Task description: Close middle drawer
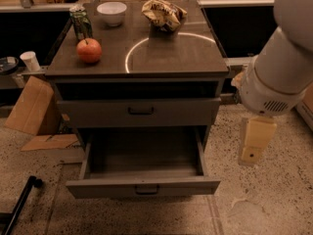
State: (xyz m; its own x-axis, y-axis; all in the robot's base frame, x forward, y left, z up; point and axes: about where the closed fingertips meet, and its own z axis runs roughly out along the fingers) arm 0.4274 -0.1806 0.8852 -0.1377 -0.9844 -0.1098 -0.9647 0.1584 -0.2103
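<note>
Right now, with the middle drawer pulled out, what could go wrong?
The end effector hangs right of the cabinet, clear of the middle drawer; swinging in sideways, it may hit the front's right corner and skew the drawer. A hard shove might jolt the apple on top into rolling.

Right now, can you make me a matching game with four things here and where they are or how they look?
Things:
1. apple
2. bowl
3. middle drawer
4. gripper

Clues:
A. pulled far out, towards the camera
B. hanging to the right of the cabinet, not touching any drawer
C. red, near the front left of the cabinet top
D. white, at the back of the cabinet top

Pairs: 1-C, 2-D, 3-A, 4-B
</note>
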